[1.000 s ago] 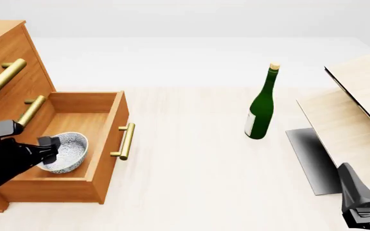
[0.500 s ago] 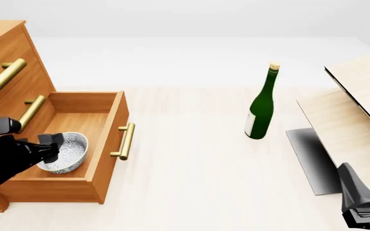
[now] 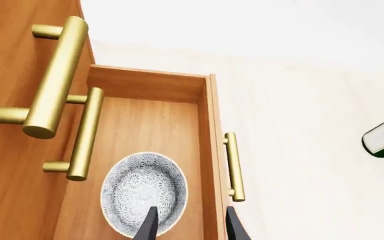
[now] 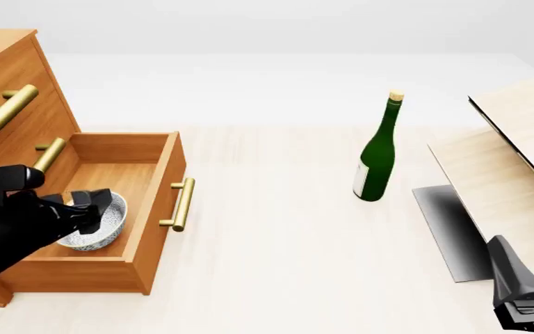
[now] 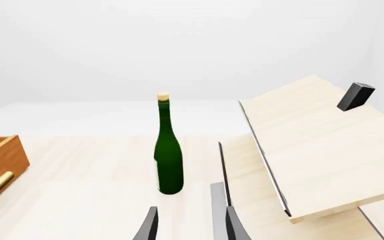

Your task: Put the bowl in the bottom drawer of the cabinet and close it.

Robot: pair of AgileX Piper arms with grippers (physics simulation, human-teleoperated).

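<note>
The bowl [image 4: 95, 221] sits on the floor of the open bottom drawer [image 4: 152, 209], near its front wall, and the left gripper [image 3: 188, 227] hangs just above it with its fingers spread and holding nothing. The right gripper [image 5: 188, 225] is also spread and empty, far from the cabinet [image 4: 7, 90]. To close well, I think the left arm should rise clear of the drawer, go to the right of the brass handle [image 4: 183, 204], then push the front straight left.

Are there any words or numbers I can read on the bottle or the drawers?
None can be read anywhere.
The green bottle has a pale label, but it looks blank here; in the left wrist view any print on it is too blurred to tell.
The cabinet, its bottom drawer and the bowl carry no writing, only speckles on the bowl.
</note>
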